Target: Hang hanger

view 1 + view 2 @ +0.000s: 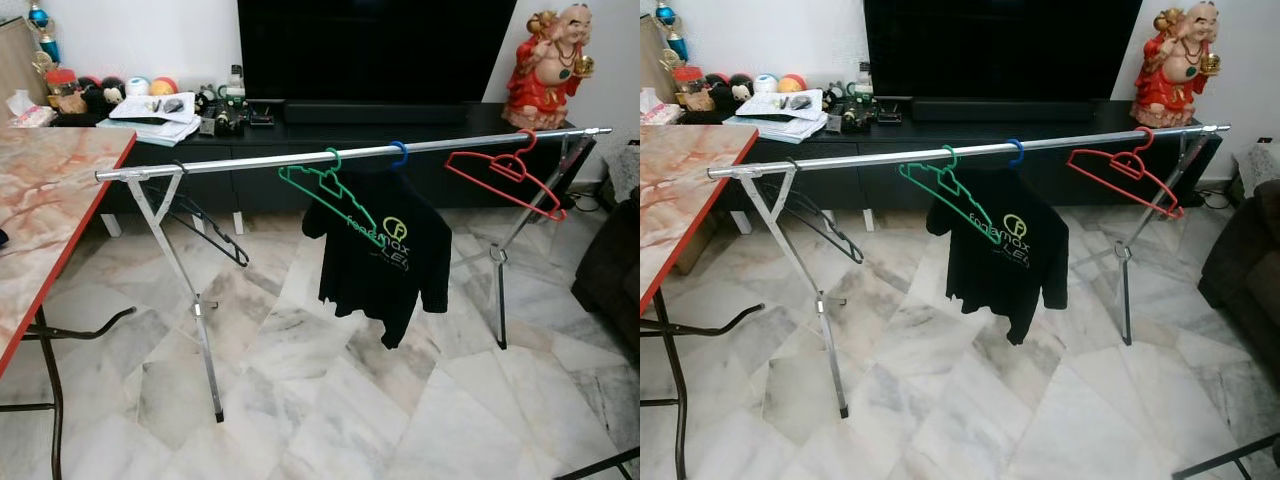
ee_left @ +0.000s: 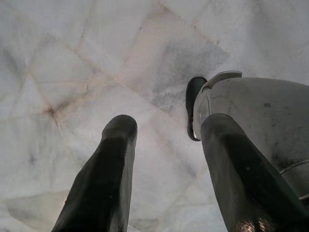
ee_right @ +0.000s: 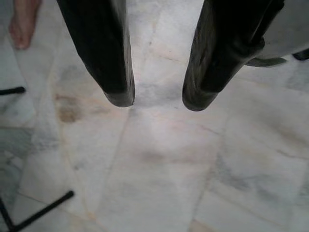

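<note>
A silver clothes rail (image 1: 260,160) on crossed legs spans the room ahead of me. Hanging from it, left to right, are a black hanger (image 1: 212,230), a green hanger (image 1: 332,197), a blue hanger hook (image 1: 400,153) carrying a black T-shirt (image 1: 385,255), and a red hanger (image 1: 507,175). My left gripper (image 2: 169,125) hangs low over the marble floor, open and holding nothing. My right gripper (image 3: 158,102) also points down at the floor, open, with nothing between its fingers.
A marble-topped table (image 1: 40,200) with a red edge stands at my left. A dark sofa (image 1: 612,270) is at the right. Behind the rail are a black TV console (image 1: 300,125) and a red statue (image 1: 545,65). A person's bare foot (image 3: 23,24) is near my right gripper.
</note>
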You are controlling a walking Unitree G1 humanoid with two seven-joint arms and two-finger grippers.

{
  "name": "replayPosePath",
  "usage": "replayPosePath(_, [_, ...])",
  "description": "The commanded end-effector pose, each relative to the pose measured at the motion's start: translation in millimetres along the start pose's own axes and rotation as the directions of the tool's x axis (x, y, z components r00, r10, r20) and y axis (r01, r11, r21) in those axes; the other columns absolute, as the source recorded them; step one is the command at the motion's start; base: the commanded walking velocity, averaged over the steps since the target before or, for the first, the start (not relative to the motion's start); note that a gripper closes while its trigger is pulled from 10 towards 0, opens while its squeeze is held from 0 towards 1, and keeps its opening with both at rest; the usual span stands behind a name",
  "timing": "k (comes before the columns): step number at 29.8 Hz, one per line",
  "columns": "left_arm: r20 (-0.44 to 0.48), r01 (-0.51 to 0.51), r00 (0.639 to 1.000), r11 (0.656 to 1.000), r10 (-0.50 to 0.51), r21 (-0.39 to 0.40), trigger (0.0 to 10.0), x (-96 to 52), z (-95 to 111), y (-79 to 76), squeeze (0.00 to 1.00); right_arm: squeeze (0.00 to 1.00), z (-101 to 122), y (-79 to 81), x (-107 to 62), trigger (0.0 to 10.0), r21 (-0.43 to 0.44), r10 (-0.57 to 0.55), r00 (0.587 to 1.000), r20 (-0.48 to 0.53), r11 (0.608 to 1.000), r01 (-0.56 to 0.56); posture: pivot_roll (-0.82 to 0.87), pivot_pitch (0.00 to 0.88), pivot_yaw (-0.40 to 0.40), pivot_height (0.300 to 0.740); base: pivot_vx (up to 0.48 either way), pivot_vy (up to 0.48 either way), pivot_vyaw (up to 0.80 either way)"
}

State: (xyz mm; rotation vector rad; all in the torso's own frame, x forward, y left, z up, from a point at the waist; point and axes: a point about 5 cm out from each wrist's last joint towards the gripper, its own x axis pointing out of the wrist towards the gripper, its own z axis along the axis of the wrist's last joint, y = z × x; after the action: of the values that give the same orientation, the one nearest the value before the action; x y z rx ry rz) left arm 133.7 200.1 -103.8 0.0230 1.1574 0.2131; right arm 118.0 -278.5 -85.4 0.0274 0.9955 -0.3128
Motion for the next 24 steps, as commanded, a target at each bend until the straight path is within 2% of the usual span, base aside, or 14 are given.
replayPosePath(1, [-0.038, 0.042, 0.998, 0.999, -0.041, 0.031, 10.0, -1.3, -10.3, -11.1, 0.0, 0.0, -7.3, -6.2, -2.4, 10.0, 0.023, -0.018, 1.0, -0.02, 1.0, 0.019, 0.05, 0.0, 0.019, 0.74, 0.0, 0.0, -0.76])
replayPosePath(9, [-0.027, 0.029, 0.999, 0.999, -0.028, 0.034, 10.0, -0.7, -8.5, -1.8, 0.0, 0.0, -19.0, -4.6, -5.1, 10.0, 0.052, -0.005, 0.999, -0.05, 0.999, 0.008, 0.05, 0.0, 0.008, 0.74, 0.0, 0.0, -0.76])
replayPosePath(10, [-0.022, 0.024, 0.999, 0.999, -0.023, 0.032, 10.0, -0.6, -7.5, 0.3, 0.0, 0.0, -19.0, -1.5, -4.6, 10.0, 0.053, 0.001, 0.999, -0.048, 0.999, 0.002, 0.06, 0.0, 0.009, 0.74, 0.0, 0.0, -0.76])
replayPosePath(12, [-0.015, 0.013, 1.0, 0.999, -0.013, 0.036, 10.0, -0.3, -5.5, 3.4, 0.0, 0.0, -18.4, 14.4, -2.7, 10.0, 0.037, 0.029, 0.999, -0.039, 0.999, -0.027, 0.07, 0.0, 0.022, 0.74, 0.0, 0.0, -0.76])
replayPosePath(15, [-0.012, 0.012, 1.0, 0.998, -0.011, 0.069, 10.0, 0.0, -3.0, 5.9, 0.0, 0.0, -18.5, 20.3, -2.2, 10.0, 0.04, 0.039, 0.999, -0.037, 0.999, -0.037, 0.06, 0.0, 0.05, 0.74, 0.0, -0.099, -0.75])
replayPosePath(19, [-0.017, 0.012, 1.0, 0.997, -0.01, 0.079, 10.0, 0.0, -2.9, 6.4, 0.0, 0.0, -17.6, 20.8, -2.1, 10.0, 0.056, 0.036, 0.999, -0.027, 0.998, -0.034, 0.04, 0.0, 0.062, 0.74, 0.0, -0.339, -0.75])
replayPosePath(24, [-0.016, 0.016, 1.0, 0.997, -0.015, 0.071, 10.0, 0.0, -3.0, 5.8, 0.0, 0.0, -18.6, 19.7, -2.3, 10.0, 0.07, 0.024, 0.999, -0.033, 0.997, -0.022, 0.04, 0.0, 0.04, 0.74, 0.0, 0.0, -0.75])
